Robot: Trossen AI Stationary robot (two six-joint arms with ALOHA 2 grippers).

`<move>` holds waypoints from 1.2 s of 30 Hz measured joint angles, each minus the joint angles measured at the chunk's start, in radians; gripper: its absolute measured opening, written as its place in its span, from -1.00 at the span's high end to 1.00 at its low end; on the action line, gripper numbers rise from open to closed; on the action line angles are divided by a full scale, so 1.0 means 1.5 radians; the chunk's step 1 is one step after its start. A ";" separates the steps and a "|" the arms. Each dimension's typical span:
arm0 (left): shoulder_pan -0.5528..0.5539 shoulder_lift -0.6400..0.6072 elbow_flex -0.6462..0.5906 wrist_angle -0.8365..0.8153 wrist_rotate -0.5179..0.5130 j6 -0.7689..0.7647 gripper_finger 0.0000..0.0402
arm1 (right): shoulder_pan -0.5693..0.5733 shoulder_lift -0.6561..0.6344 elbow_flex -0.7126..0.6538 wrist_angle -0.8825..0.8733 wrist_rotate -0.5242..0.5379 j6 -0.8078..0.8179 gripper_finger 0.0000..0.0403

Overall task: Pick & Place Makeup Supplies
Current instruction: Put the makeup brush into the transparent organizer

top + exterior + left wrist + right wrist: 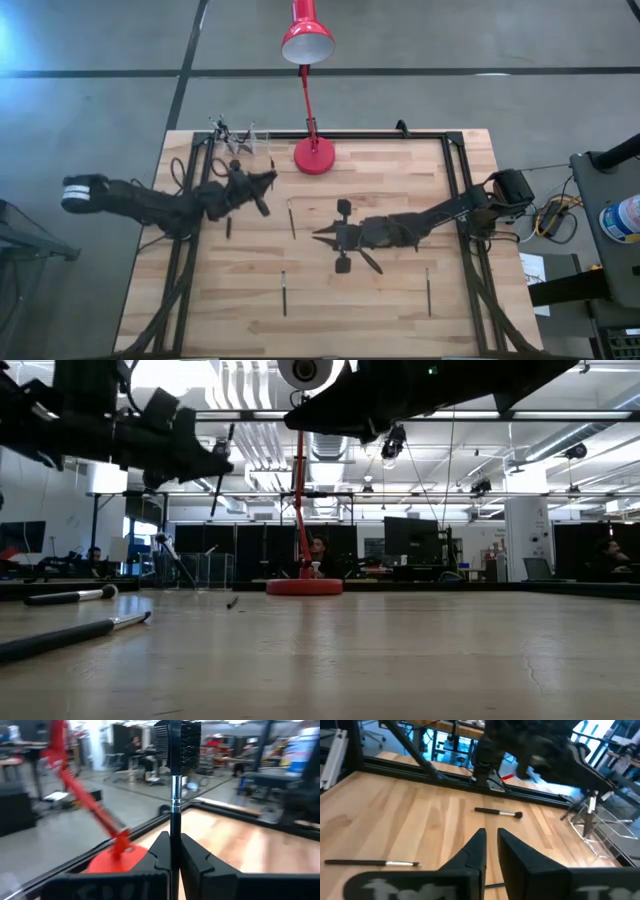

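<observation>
Starting nearest: two loose brushes lie close to the near edge, one on the left (284, 293) and one on the right (428, 290). There's bare wood all around them, so those will be easy reaches.

Mid-table, the right gripper (335, 238) hovers over the boards. Its fingers are drawn close with a slim gap and nothing between them. Another brush (292, 217) lies just left of it.

The left gripper (171, 842) is further back on the left. It's clenched on a dark brush with a silver band (175, 795), which stands straight up between the fingers.

My read is that this one goes to the clear holder (240, 138) at the far left corner, which already has a few sticks in it. To do that well, I'd keep the brush vertical and centre it over the opening. I'd lower it inside before letting go, so it doesn't bounce off the rim.

Watch the space back there. The red lamp (314, 155) has its base just right of the holder, and the black frame rail (400, 133) runs along the far edge. Coming in from the near side, where the table's bare, looks safest.
</observation>
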 joint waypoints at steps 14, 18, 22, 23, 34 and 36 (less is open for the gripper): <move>0.215 0.007 -0.010 0.012 0.034 -0.029 0.94 | 0.000 0.000 0.000 0.000 0.000 -0.011 0.96; 0.266 0.008 -0.009 0.030 0.012 -0.037 0.94 | 0.000 0.000 0.000 0.000 0.000 -0.016 0.96; 0.294 0.008 -0.009 0.036 -0.011 -0.040 0.94 | 0.000 0.000 0.000 0.000 0.000 -0.016 0.96; 0.299 0.008 -0.009 0.036 -0.016 -0.040 0.94 | 0.000 0.000 0.000 0.000 0.000 -0.016 0.96; 0.359 0.012 -0.009 0.042 -0.038 -0.031 0.94 | 0.000 -0.001 0.000 0.000 0.000 -0.016 0.96; 0.370 0.021 -0.009 0.048 -0.038 -0.032 0.94 | 0.000 -0.001 0.000 0.000 0.000 -0.016 0.96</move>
